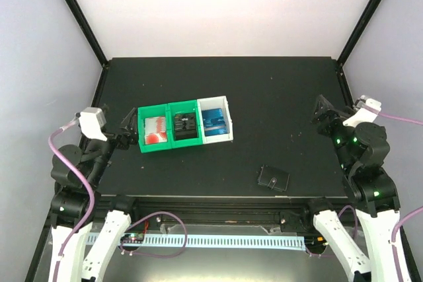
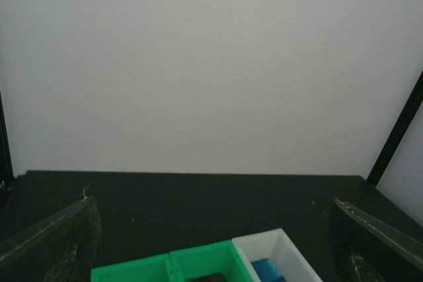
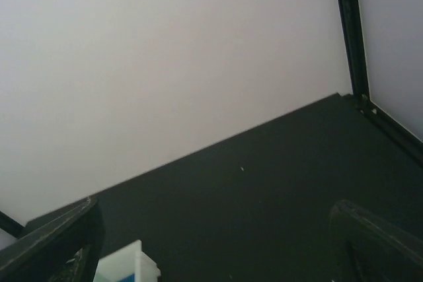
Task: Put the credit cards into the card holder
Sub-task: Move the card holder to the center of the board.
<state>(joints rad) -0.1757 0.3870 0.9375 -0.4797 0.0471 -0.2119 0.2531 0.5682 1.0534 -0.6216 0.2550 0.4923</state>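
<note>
we are holding left gripper [image 1: 131, 129] and right gripper [image 1: 322, 111] open, empty; credit cards [image 1: 185, 125] sitting colour-sorted in bins [image 1: 162, 148], card holder [image 1: 273, 177] near-right.

No text, brand, number or sign can be read in any view. The red-and-white cards [image 1: 155, 130] in the left green bin [image 1: 141, 131], the black cards [image 1: 184, 125] in the middle green bin [image 1: 184, 104] and the blue cards [image 1: 215, 121] in the white bin [image 1: 229, 121] carry faint markings, but these are too small and blurred to make out. Nothing legible shows on the black card holder [image 1: 273, 177].
</note>
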